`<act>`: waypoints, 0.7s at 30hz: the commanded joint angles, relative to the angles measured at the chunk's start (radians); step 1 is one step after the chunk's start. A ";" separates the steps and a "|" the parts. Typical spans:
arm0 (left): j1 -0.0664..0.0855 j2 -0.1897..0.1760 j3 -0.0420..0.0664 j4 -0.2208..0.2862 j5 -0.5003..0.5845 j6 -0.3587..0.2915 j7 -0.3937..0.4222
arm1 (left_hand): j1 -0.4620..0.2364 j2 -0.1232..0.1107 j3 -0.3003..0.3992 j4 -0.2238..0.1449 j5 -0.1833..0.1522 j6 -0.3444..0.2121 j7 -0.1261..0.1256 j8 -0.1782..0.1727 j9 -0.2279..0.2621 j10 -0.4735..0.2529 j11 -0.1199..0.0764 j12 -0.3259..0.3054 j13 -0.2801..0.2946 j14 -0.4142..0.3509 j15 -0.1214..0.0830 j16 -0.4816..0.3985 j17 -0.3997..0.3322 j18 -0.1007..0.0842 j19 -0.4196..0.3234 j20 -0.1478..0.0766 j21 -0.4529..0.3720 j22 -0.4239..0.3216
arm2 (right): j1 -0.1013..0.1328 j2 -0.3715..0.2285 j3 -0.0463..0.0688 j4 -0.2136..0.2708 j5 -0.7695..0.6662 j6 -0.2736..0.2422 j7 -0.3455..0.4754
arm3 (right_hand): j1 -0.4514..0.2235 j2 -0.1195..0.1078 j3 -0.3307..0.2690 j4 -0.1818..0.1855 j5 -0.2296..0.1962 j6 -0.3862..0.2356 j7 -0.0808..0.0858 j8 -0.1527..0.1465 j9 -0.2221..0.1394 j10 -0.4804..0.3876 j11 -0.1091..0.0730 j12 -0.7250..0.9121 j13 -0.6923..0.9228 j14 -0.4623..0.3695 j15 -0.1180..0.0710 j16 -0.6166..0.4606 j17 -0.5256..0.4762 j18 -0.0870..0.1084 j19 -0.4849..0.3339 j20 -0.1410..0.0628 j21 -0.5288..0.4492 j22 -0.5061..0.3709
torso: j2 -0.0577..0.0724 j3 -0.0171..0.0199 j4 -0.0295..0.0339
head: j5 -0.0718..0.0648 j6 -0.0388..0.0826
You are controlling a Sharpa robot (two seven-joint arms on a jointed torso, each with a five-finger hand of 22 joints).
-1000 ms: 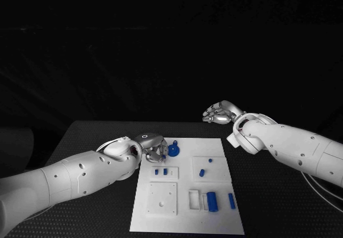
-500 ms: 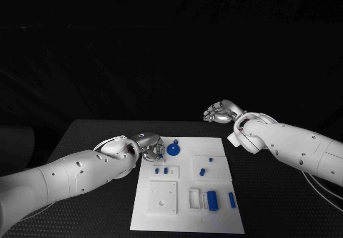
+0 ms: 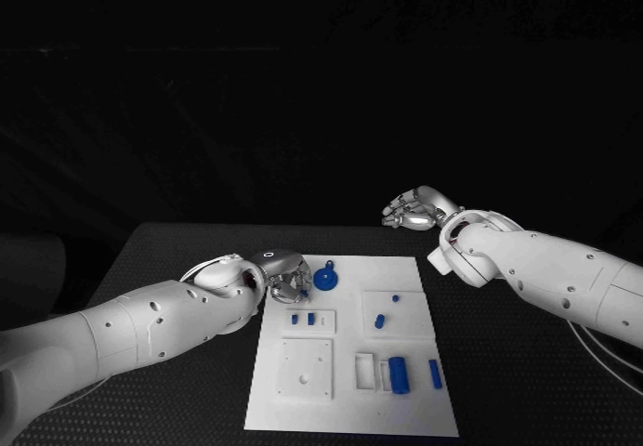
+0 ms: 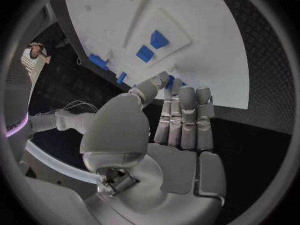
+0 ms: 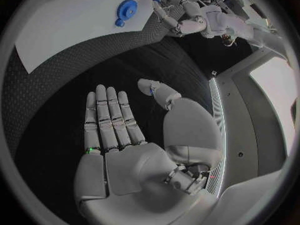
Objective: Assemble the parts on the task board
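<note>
Dim, dark surround — white task board brightest; wrist views w/ fisheye bending, edges dark.

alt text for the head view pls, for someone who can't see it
A white task board lies in the middle of a black table, with small blue parts on it. The left hand hovers at the board's far left edge beside a round blue part, holding a small blue part. The right hand is raised beyond the board's far right corner, holding nothing.
</note>
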 commanded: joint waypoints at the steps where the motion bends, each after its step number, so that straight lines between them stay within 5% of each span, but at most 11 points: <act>1: -0.003 0.008 0.000 0.002 0.006 0.018 0.006 | 0.000 0.013 0.004 0.000 0.003 0.004 0.001 0.003 0.002 0.006 0.003 -0.005 0.001 -0.001 -0.005 -0.002 -0.001 0.011 0.002 -0.039 0.004 0.018 | 0.000 0.002 0.000 0.001 -0.002 0.008 0.010 | -0.001 0.002 0.006 0.002 -0.002 -0.006 0.001 0.006 -0.001 0.003 0.003 -0.003 0.000 -0.009 -0.001 -0.004 -0.001 0.011 0.000 0.005 -0.003 0.001 | 0.000 -0.0004 0.0002 | -0.001 0.000; 21: -0.015 0.026 -0.003 -0.022 -0.005 0.028 0.005 | 0.000 0.014 0.006 0.000 0.003 0.003 0.002 0.002 0.001 0.007 0.003 -0.007 0.001 -0.001 -0.004 -0.004 -0.001 0.010 0.001 -0.040 0.003 0.018 | 0.000 0.002 0.000 0.002 -0.002 0.008 0.010 | -0.001 0.002 0.007 0.001 -0.002 -0.006 0.001 0.007 -0.002 0.003 0.003 -0.003 0.000 -0.009 -0.001 -0.004 -0.001 0.011 0.000 0.005 -0.004 0.002 | 0.000 -0.0010 0.0002 | -0.003 -0.001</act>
